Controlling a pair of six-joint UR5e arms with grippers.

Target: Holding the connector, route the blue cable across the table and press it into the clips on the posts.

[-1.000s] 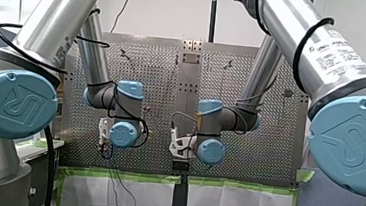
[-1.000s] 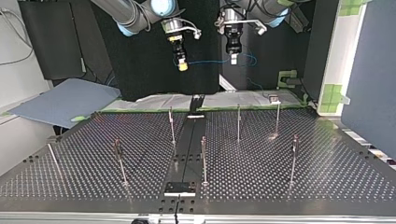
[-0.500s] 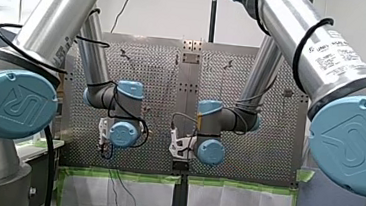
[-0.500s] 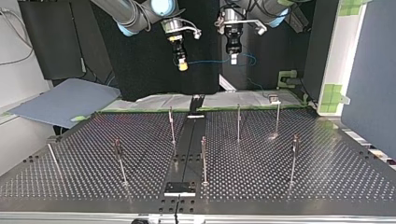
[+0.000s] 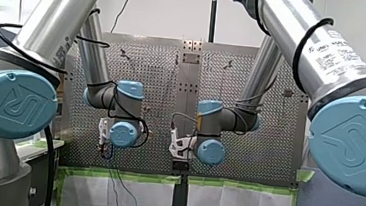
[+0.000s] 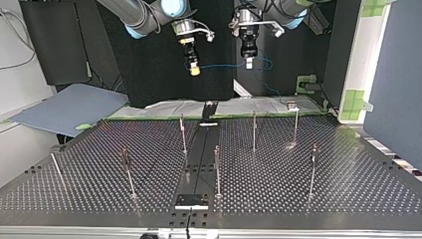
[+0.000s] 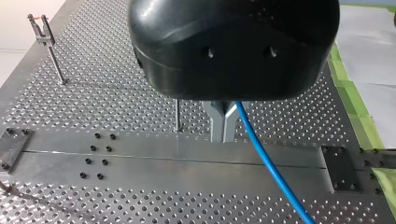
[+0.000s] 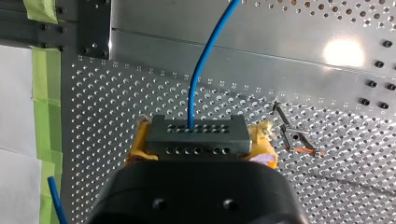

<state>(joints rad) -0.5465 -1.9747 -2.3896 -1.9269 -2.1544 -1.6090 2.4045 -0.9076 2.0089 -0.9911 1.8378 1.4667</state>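
Your right gripper (image 8: 201, 140) clamps the hard dark grey connector block (image 8: 196, 133) — hold there. The thin blue cable (image 8: 201, 74) is light and bendy; your left gripper (image 7: 222, 128) pinches it tight.

An embossed "UR" logo stands on the large light-blue round joint cap of my left arm (image 5: 13, 103), at the front view's 8 o'clock, and on the matching light-blue joint cap of my right arm (image 5: 353, 145) at 4 o'clock; the white printed label (image 5: 338, 54) on the silver arm tube at 2 o'clock is too blurred to read
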